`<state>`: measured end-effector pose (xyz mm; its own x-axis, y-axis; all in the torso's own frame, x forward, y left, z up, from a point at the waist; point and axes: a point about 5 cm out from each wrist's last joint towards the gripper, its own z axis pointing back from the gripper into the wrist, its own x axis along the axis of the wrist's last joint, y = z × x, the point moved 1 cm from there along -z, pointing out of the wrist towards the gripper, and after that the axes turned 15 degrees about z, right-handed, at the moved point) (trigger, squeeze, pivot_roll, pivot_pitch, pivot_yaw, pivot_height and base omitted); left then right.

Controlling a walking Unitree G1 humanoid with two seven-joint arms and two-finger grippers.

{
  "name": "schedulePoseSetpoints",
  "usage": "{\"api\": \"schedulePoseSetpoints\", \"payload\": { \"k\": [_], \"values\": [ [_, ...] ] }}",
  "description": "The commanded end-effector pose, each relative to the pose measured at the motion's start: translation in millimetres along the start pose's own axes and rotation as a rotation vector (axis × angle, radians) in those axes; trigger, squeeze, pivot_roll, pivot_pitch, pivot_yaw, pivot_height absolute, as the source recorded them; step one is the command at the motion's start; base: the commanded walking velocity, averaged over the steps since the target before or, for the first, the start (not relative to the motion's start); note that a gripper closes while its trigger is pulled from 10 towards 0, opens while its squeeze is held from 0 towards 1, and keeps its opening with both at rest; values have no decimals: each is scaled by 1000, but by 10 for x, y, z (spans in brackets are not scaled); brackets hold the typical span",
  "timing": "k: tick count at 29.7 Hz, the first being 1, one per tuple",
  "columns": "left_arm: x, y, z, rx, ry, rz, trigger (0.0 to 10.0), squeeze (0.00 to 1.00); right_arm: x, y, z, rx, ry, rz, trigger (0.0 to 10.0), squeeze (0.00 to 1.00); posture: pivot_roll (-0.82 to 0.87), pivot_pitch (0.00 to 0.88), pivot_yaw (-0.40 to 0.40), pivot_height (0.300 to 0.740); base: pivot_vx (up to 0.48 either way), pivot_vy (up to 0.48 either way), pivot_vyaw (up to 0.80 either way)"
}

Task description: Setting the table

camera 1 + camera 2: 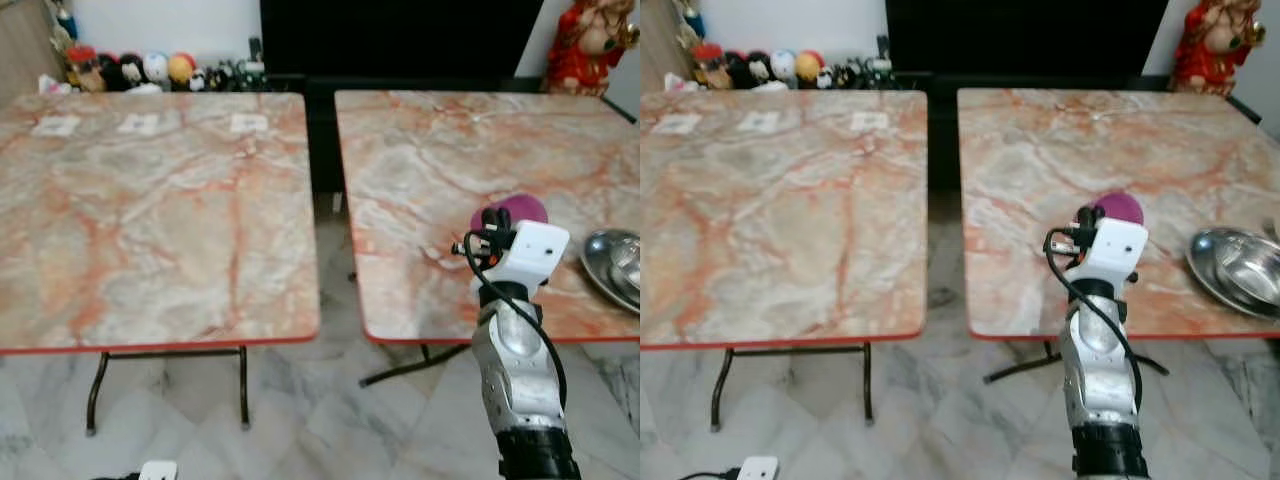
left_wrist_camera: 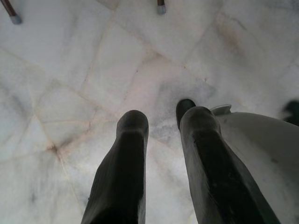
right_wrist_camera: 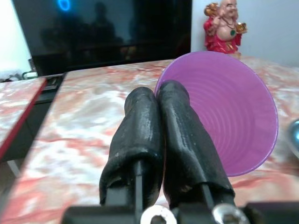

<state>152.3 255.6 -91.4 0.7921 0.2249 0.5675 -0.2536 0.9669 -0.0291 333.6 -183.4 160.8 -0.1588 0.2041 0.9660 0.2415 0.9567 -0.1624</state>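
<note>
Holding a purple cup [image 3: 233, 116] by its rim, your right gripper [image 3: 161, 140] has its fingers pinched together, mouth tipped toward the camera, over the near part of the right-hand table [image 1: 430, 170]. A steel bowl [image 1: 615, 265] lies farther right.

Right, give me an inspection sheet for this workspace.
Surface: two marble-pattern tables, left table, right table, a gap between them.
Job's things: purple cup pinched at its rim; steel bowl at right table's right edge.
Clutter: three paper cards on left table.
Claws: right claw shut on cup; left claw open, above floor.
Cables: black cable along right arm.
Surroundings: dark TV, red figurine, small dolls.
</note>
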Motion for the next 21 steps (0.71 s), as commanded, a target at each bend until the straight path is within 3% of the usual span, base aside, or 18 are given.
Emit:
{"api": "schedulePoseSetpoints", "payload": {
  "k": [1, 10, 21],
  "values": [
    [-83, -40, 3, -5, 30, 14, 10000, 0, -14, -78, -2, -26, 3, 4, 10000, 0, -67, 41, 18, 740, 0, 0, 0],
    [-71, -44, 4, -10, 16, 26, 10000, 0, -26, -86, -3, -34, 10, 7, 10000, 0, -69, 39, 19, 740, 0, 0, 0],
    [-71, -52, 2, -17, 20, 30, 10000, 0, -38, -78, -19, -39, 20, 11, 10000, 0, -67, 38, 18, 740, 317, 0, 0]
  ]
}}
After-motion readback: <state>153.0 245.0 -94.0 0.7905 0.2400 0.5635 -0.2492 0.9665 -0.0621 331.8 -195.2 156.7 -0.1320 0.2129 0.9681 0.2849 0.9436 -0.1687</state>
